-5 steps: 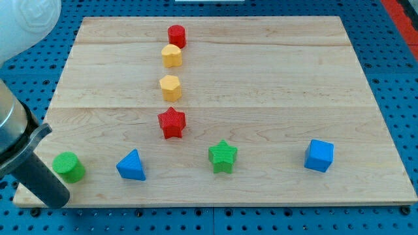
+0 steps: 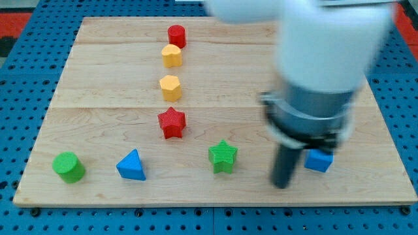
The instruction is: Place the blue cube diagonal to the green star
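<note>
The blue cube [image 2: 319, 160] sits near the board's bottom right, partly hidden by my arm. The green star [image 2: 223, 156] lies at bottom centre, to the cube's left. My tip [image 2: 281, 185] is on the board just left of and slightly below the blue cube, between the cube and the green star. The arm above it is blurred and covers the board's upper right.
A red star [image 2: 172, 123], two yellow blocks [image 2: 170, 87] [image 2: 172, 55] and a red cylinder [image 2: 176, 35] form a column left of centre. A blue triangle [image 2: 132, 165] and a green cylinder [image 2: 68, 167] lie at the bottom left. The wooden board [image 2: 98, 85] ends close below them.
The arm has swung from the board's bottom left corner to the right side; my tip now stands beside the blue cube. No block has moved.
</note>
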